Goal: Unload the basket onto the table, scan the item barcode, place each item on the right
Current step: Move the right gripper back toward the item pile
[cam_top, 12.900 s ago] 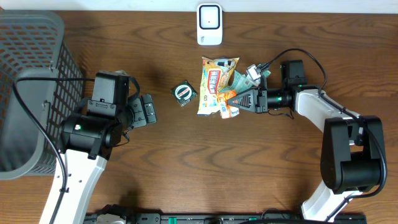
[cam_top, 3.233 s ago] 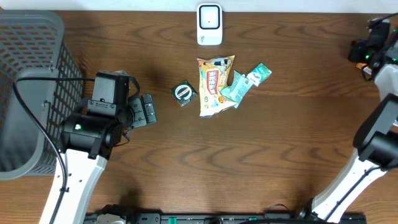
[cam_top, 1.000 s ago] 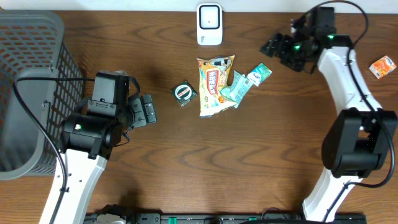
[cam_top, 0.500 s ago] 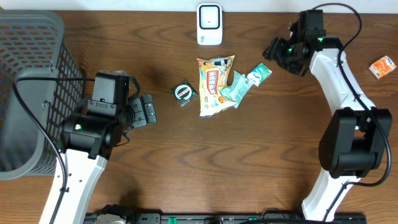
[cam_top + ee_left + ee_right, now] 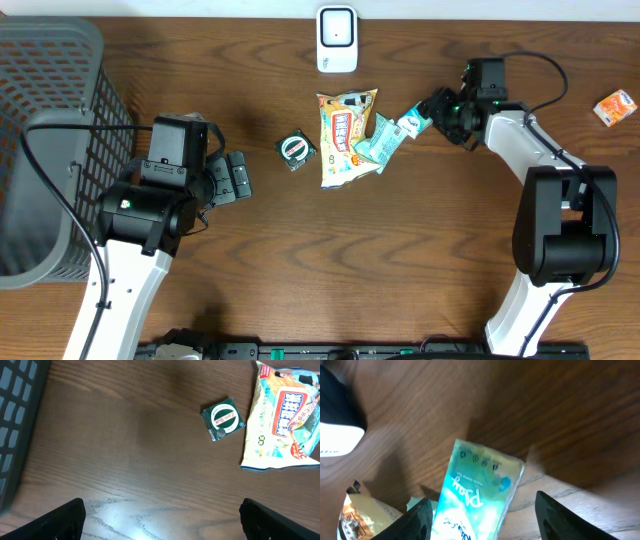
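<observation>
A teal packet (image 5: pixel 393 137) lies tilted on the table, its lower end against another teal packet on a yellow snack bag (image 5: pixel 345 135). My right gripper (image 5: pixel 432 108) is low over the packet's upper right end. In the right wrist view the teal packet (image 5: pixel 475 495) runs between the two dark fingers (image 5: pixel 412 522), which stand apart with a gap on the right side; my right gripper (image 5: pixel 485 522) is open. A white barcode scanner (image 5: pixel 337 40) stands at the back edge. My left gripper (image 5: pixel 238 178) hangs open over bare wood, and the left wrist view shows nothing inside that gripper (image 5: pixel 162 525).
A small green square item (image 5: pixel 296 150) lies left of the snack bag. An orange packet (image 5: pixel 615 105) sits at the far right. A grey mesh basket (image 5: pixel 50 150) fills the left side. The scanner (image 5: pixel 337 435) shows at the right wrist view's left edge.
My right arm has swung forward and down from the back of the table onto the teal packet, and its fingers have spread apart. The left arm has not moved.
</observation>
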`<state>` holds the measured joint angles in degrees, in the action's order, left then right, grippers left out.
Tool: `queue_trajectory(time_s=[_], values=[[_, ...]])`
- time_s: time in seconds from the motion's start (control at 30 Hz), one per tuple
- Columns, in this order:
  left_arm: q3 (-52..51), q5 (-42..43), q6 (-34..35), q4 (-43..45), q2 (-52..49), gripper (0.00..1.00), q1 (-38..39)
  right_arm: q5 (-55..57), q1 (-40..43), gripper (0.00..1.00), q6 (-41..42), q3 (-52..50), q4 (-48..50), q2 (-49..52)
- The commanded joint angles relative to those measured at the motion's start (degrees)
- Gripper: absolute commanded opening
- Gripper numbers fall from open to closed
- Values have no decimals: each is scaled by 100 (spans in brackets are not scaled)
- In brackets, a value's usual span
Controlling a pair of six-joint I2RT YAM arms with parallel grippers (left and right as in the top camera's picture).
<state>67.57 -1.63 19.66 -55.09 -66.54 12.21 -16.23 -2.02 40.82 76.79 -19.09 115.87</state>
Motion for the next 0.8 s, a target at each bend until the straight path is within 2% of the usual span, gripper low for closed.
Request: queue_trajectory(time_s=[0.0,0.17,0.47,0.5,0.63,0.77], values=[[52,11,52,2,-11,98,-9,-138,-87,59,157,-85,20,55],[52,9,52,2,-11,98,-9,129,-103,55,162,-116,-101,120],[52,9,52,2,-11,98,-9,-26,-136,54,203,-116,85,616],[50,9,52,2,-11,98,-9,-127,-136,51,201,-116,149,686],[50,9,52,2,-11,98,-9,-221,-129,23,170,-116,175,750],[50,9,52,2,-11,98,-9,-422,-111,15,177,-114,177,721]])
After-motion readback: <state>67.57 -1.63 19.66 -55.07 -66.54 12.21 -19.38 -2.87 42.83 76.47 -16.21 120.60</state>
